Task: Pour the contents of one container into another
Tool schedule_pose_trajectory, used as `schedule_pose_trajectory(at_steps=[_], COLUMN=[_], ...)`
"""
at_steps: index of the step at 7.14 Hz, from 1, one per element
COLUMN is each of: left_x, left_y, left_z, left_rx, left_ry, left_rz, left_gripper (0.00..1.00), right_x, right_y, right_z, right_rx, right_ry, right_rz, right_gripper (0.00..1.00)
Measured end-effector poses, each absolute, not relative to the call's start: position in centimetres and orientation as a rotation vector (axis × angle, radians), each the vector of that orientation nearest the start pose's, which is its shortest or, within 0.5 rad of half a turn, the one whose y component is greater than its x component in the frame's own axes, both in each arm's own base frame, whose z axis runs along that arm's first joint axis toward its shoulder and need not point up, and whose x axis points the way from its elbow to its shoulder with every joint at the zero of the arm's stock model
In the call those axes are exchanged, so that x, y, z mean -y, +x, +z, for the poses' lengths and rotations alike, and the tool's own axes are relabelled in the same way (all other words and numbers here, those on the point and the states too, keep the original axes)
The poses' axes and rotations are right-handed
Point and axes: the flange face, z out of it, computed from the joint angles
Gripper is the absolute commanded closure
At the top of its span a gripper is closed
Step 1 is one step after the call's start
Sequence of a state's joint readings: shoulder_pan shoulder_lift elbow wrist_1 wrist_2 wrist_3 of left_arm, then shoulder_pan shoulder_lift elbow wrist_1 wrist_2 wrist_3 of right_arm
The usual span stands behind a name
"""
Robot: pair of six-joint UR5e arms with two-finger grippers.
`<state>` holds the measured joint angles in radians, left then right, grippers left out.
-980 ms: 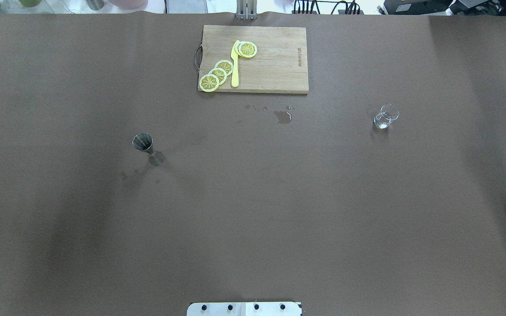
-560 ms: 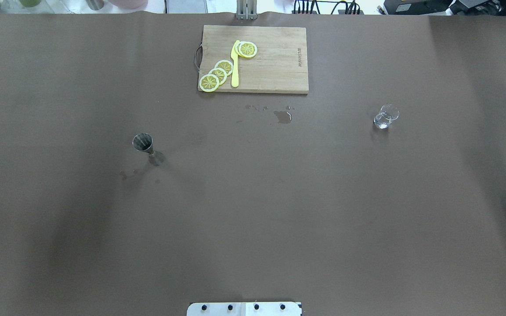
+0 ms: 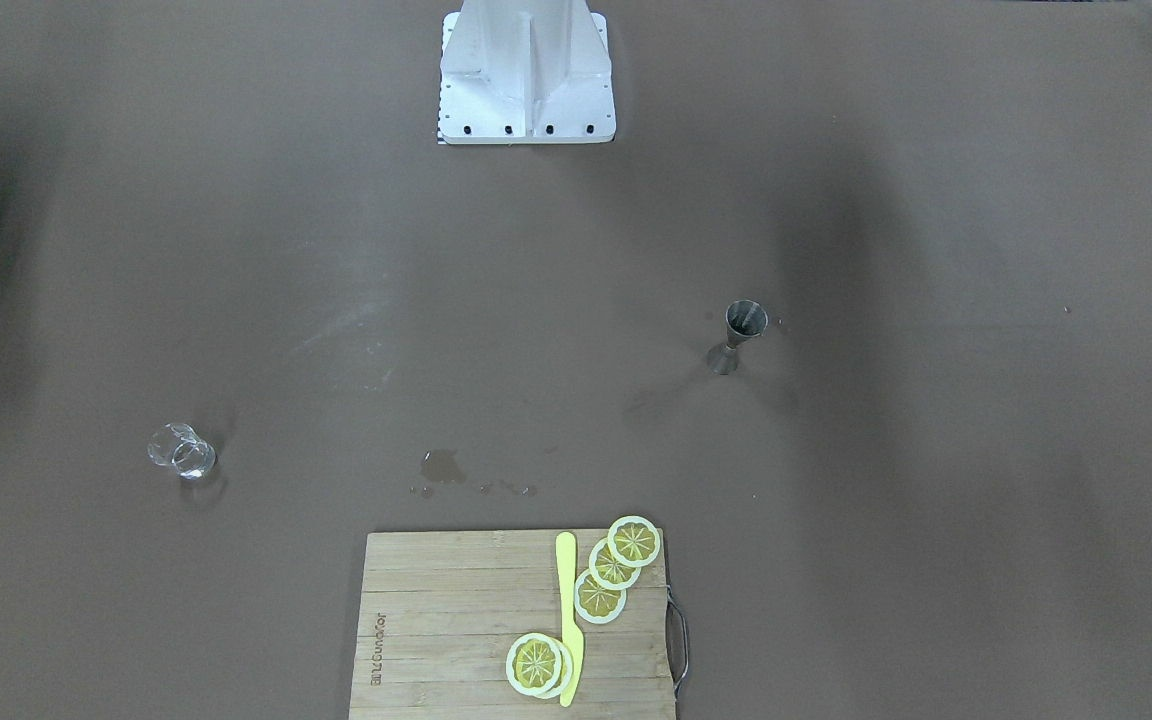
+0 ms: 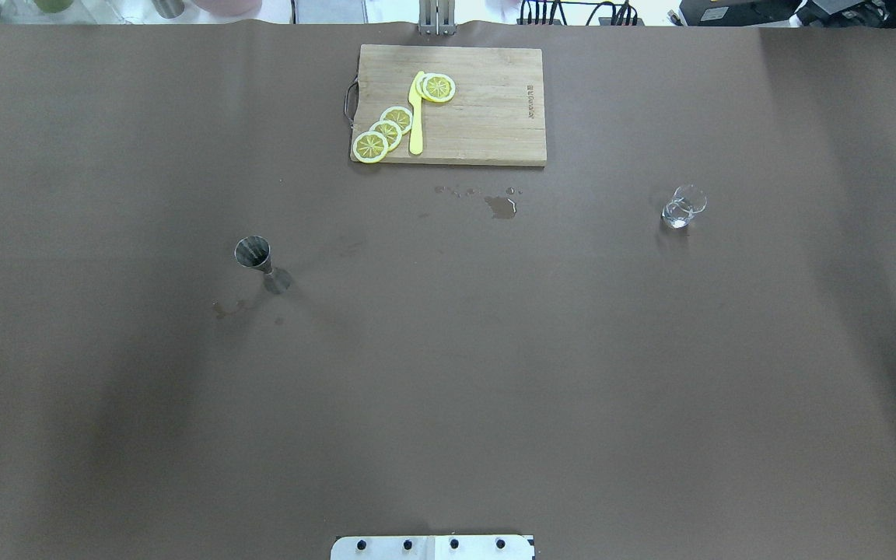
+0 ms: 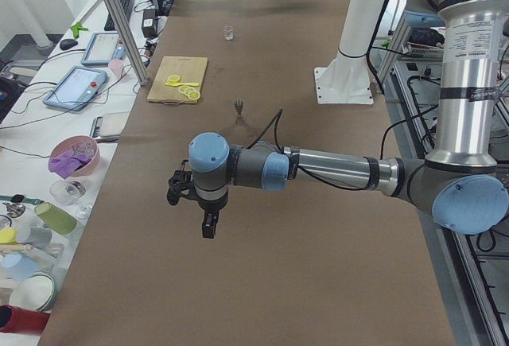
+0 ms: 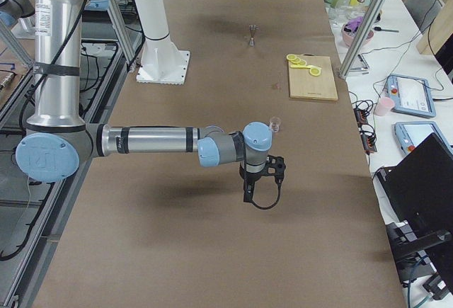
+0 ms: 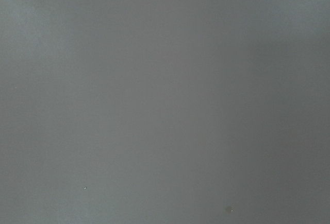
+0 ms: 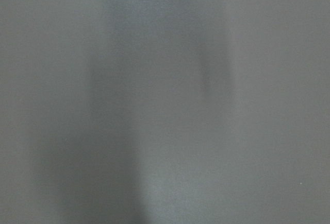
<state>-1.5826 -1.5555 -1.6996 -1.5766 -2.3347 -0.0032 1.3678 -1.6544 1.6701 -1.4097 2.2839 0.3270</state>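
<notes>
The steel jigger (image 4: 257, 262) stands upright on the brown table, left of centre in the overhead view, and also shows as the jigger (image 3: 739, 335) in the front-facing view. The clear glass tumbler (image 4: 683, 207) stands far to the right, with a little clear liquid in it. My left gripper (image 5: 207, 225) hangs above the table's left end, well short of the jigger (image 5: 238, 107). My right gripper (image 6: 247, 195) hovers at the right end, a little in front of the glass (image 6: 274, 124). I cannot tell whether either gripper is open or shut. Both wrist views show only bare table.
A wooden cutting board (image 4: 495, 117) with lemon slices (image 4: 386, 131) and a yellow knife (image 4: 416, 117) lies at the far middle. Small wet spills (image 4: 501, 206) sit just in front of it, and more spots (image 4: 230, 308) by the jigger. The robot base plate (image 4: 432, 547) is at the near edge.
</notes>
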Motion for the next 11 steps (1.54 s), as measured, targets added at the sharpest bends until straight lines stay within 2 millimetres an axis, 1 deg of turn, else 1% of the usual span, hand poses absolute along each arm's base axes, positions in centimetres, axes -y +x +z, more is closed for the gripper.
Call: schedule_pose_trajectory(at_steps=[2, 4, 7, 9, 11], left_x=[49.2, 49.4, 49.2, 48.8, 48.7], left_y=[-6.9, -6.6, -6.6, -6.6, -6.5], left_z=[60.0, 58.8, 55.4, 53.3, 51.1], left_rx=[-0.78, -0.814, -0.823, -0.827, -0.837], left_ry=[0.115, 0.129, 0.164, 0.189, 0.243], left_rz=[0.032, 0.026, -0.014, -0.041, -0.077], left_gripper=[0.02, 0.02, 0.02, 0.02, 0.02], right_x=[47.9, 48.3, 48.3, 48.2, 48.4], right_y=[-3.0, -3.2, -3.4, -3.5, -3.7], right_z=[62.2, 61.3, 60.3, 60.0, 60.3], right_rx=[0.74, 0.745, 0.748, 0.74, 0.729], right_ry=[0.003, 0.019, 0.038, 0.077, 0.117], right_rz=[0.042, 0.033, 0.01, -0.08, -0.195], right_gripper=[0.0, 0.0, 0.0, 0.0, 0.0])
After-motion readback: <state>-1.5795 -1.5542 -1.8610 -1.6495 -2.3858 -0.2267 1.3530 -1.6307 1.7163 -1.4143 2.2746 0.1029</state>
